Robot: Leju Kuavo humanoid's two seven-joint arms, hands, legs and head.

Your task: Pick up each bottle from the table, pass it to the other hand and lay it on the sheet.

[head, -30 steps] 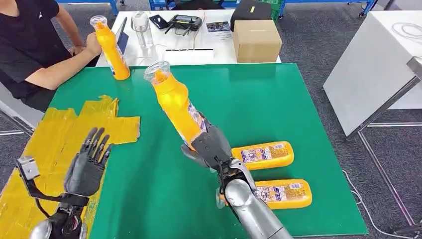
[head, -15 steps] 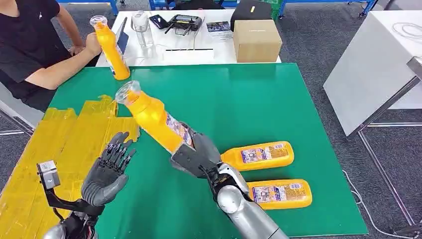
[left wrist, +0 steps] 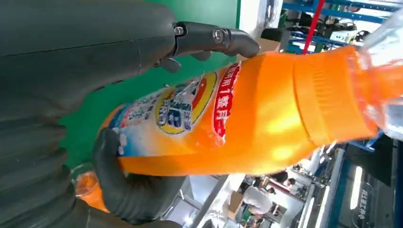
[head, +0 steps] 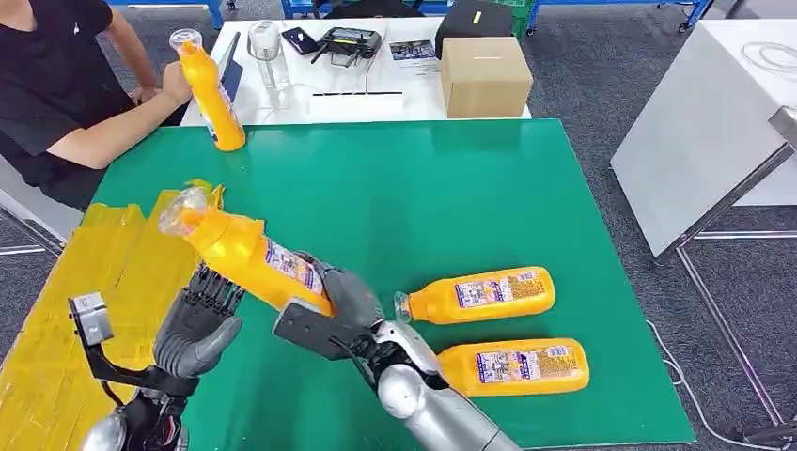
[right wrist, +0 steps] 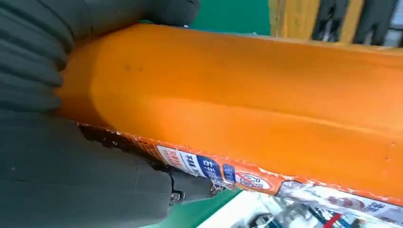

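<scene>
Right hand is gripping the orange plastic bottle by its base while the left hand, fingers open, is near it.

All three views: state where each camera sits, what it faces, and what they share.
Head view: high on the body, looking down at the green table; both arms show, right hand gripping the held bottle, left hand open near it.
Left wrist view: behind the left hand, facing that bottle.
Right wrist view: behind the right hand, against the bottle.
Shared: the bottle.
</scene>
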